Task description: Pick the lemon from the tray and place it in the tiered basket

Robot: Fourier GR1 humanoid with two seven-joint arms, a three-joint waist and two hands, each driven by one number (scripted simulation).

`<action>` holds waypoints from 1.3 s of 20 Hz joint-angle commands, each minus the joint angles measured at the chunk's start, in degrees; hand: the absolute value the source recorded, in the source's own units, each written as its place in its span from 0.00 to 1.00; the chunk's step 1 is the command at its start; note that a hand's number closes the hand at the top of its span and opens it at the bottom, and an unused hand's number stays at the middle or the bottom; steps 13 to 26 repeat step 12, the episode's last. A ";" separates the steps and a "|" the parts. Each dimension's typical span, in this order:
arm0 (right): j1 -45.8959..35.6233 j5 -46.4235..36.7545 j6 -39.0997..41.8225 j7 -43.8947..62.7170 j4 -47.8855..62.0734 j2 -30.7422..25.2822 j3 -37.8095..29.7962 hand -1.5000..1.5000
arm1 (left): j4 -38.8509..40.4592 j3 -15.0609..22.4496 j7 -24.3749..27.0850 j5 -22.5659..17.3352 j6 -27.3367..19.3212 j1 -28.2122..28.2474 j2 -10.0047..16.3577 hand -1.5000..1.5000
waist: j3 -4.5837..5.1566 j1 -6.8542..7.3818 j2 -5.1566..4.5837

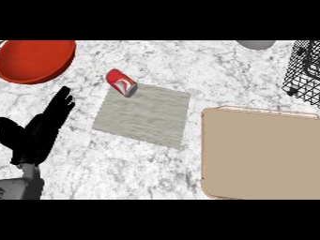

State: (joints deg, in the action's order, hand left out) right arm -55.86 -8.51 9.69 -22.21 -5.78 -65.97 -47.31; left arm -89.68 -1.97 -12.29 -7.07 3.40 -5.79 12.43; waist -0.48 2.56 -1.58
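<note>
Far left, red bowl [34, 61]. Nearer, left hand [37, 129] rests w/ fingers straight, slightly spread, thumb out, holding nothing. Right of it, red can [121, 83] on its side at far-left corner of grey mat [145, 117]. Tan tray [266, 159] near right; wire basket [315, 70] far right. Lemon: can't tell where it is.

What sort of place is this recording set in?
Probably a kitchen counter: a marbled worktop carrying a red bowl, a tan tray and a black wire basket at the far right.
</note>
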 commanded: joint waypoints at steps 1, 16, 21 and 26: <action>2.42 2.53 1.38 2.29 0.11 -4.65 -2.70 0.00 | -0.71 -0.05 -0.63 0.11 0.26 -0.85 0.57 0.50 | -0.11 -0.22 -0.06; 11.87 4.68 8.26 -1.04 -0.36 -9.81 -5.22 0.00 | 0.39 -1.43 1.60 -0.63 0.66 1.57 0.49 0.50 | -0.38 -0.96 -0.18; 11.87 4.68 8.26 -1.04 -0.36 -9.81 -5.22 0.00 | 0.39 -1.43 1.60 -0.63 0.66 1.57 0.49 0.50 | -0.38 -0.96 -0.18; 11.87 4.68 8.26 -1.04 -0.36 -9.81 -5.22 0.00 | 0.39 -1.43 1.60 -0.63 0.66 1.57 0.49 0.50 | -0.38 -0.96 -0.18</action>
